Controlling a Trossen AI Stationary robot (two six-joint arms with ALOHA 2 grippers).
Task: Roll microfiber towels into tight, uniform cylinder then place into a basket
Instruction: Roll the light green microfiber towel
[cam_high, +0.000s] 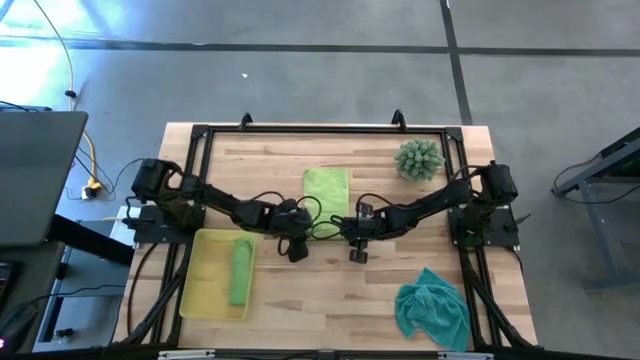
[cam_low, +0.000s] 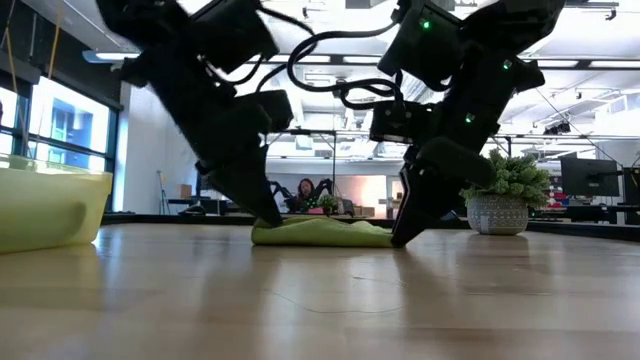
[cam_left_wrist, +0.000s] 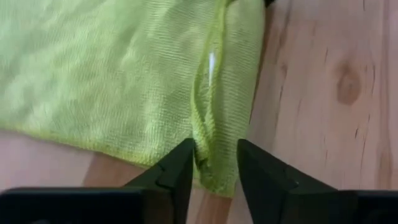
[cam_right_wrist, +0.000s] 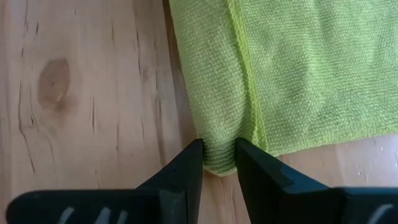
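Straddling the flat lime towel (cam_high: 326, 190) at its near edge, left gripper (cam_left_wrist: 212, 163) and right gripper (cam_right_wrist: 219, 155) are each part open around a corner fold, its long axis running away from both.

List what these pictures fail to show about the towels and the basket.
- Flat lime towel: in the high view both grippers cover its near edge; each wrist view is cut off by the picture's edges.
- Rolled green towel: in the low view the basket wall hides it.
- Teal towel: only in the high view, too small to read its folds.
- Basket: cut off by the low view's left edge.
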